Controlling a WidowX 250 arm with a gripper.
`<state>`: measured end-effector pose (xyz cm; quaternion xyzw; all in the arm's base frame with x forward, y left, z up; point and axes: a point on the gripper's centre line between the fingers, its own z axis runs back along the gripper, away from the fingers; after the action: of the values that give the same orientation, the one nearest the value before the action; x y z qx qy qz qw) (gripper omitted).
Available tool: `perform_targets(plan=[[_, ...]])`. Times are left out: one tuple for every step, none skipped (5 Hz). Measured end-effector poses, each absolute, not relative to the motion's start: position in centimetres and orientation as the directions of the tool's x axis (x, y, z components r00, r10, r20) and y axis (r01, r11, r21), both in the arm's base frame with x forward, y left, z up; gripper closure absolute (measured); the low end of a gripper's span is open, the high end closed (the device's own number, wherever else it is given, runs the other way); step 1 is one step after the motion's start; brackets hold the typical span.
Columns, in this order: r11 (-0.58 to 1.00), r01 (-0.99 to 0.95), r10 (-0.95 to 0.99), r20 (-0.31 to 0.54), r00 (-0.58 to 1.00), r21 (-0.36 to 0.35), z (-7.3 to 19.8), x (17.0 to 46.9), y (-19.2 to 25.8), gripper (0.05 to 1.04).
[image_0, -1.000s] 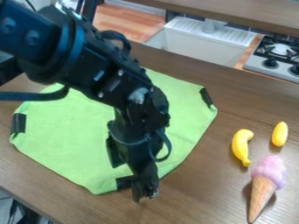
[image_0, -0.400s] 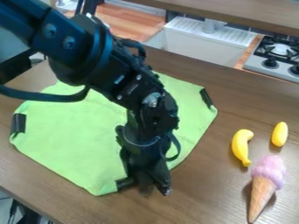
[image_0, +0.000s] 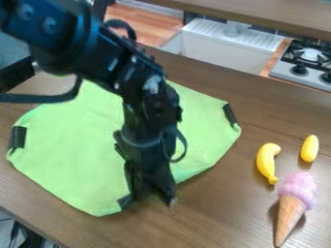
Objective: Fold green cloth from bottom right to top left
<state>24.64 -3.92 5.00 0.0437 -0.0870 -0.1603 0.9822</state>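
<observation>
Front right: a toy ice-cream cone with a pink top and tan cone [image_0: 291,213] lies on the brown wood-grain table [image_0: 213,223], its tip toward the near side
Gripper: the black two-finger gripper [image_0: 152,199] hangs down at the cloth's near right edge, beside a black corner tab [image_0: 125,200]; whether it is released or clenched on the fabric, I cannot tell
Yellow toys: a curved yellow toy banana [image_0: 266,162] lies just beyond the cone, and a small oval yellow toy [image_0: 309,148] lies farther back to its right
Cloth: the bright green cloth with black corner tabs [image_0: 71,155] lies spread on the table, left of the toys, partly hidden by the black robot arm [image_0: 97,58]
Beyond the table: a white sink [image_0: 213,53] stands behind the cloth, with a stove with black knobs [image_0: 300,65] to its right
</observation>
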Motion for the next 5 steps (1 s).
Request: perform_targets(plan=[[0.956, 0.276, -0.289, 0.137, 0.948, 0.103, 5.8, 26.2, -2.4, 1.021], [0.947, 0.305, -0.314, 0.084, 0.946, 0.104, 5.4, 28.2, -1.1, 1.024], [0.879, 0.447, -0.462, 0.063, 0.885, 0.166, 4.8, 30.9, -0.3, 1.024], [0.810, 0.549, -0.572, 0.072, 0.817, 0.205, 5.3, 33.3, 1.2, 1.024], [0.790, 0.580, -0.603, 0.077, 0.794, 0.199, 6.4, 34.9, 2.4, 1.024]])
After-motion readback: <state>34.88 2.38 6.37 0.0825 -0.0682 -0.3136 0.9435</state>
